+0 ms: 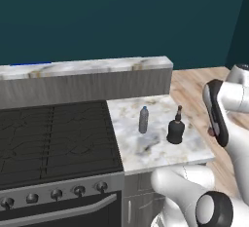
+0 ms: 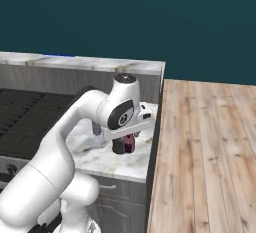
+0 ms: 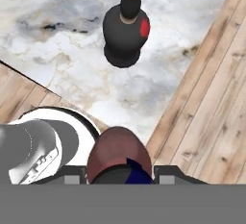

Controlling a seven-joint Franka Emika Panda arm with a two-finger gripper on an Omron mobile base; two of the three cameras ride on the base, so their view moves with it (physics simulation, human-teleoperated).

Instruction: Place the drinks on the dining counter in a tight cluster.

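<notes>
My end effector [image 3: 120, 172] grips the maroon bottle [image 3: 118, 155]; ahead of it on the bench [image 3: 57, 50] stands the brown bottle [image 3: 126, 35].

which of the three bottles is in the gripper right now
The tiny maroon bottle, clamped between the gripper fingers. The water bottle and squat dark bottle stand free on the marble worktop.

claw [image 3: 122, 170] clamped on maroon bottle [image 3: 117, 153]
</notes>
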